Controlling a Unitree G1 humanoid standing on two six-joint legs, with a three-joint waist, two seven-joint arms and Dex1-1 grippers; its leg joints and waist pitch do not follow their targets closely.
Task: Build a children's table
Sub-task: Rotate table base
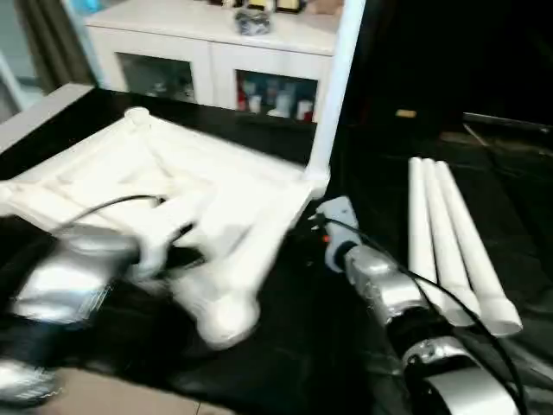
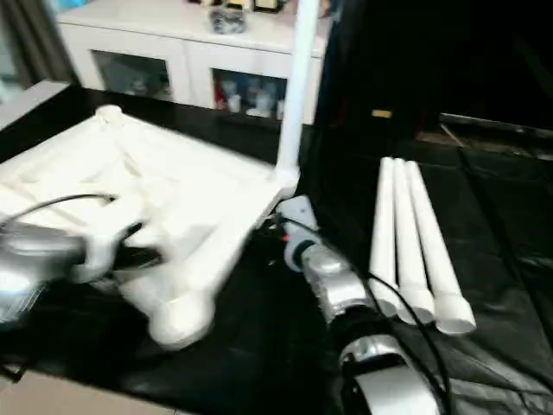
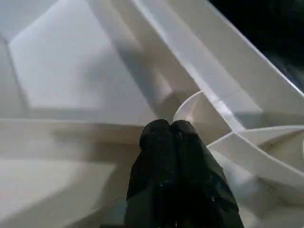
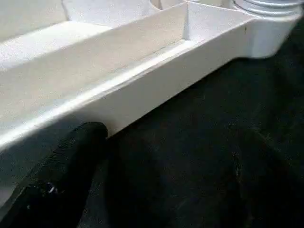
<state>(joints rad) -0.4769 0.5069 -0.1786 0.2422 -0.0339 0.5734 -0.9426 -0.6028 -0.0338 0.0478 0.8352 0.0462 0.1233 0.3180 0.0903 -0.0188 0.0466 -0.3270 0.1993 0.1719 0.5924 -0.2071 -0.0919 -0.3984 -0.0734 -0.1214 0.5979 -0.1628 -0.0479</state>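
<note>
tabletop (image 1: 216, 186) lies ribs-up on the black cloth (image 2: 285, 363), one leg (image 1: 333, 86) already standing in its far corner socket. i'd steady that rim before seating another. three loose legs (image 1: 454, 246) wait (side by side). left gripper (image 3: 168, 130) pinched shut, empty; right gripper (image 1: 321, 226) spread wide, holding nothing.

A work surface covered by a black cloth (image 1: 363, 216) is seen. An upturned white table top (image 1: 186, 186) is laid on it at nine o'clock, and three loose white legs (image 1: 449, 242) are laid side by side at three o'clock.
</note>
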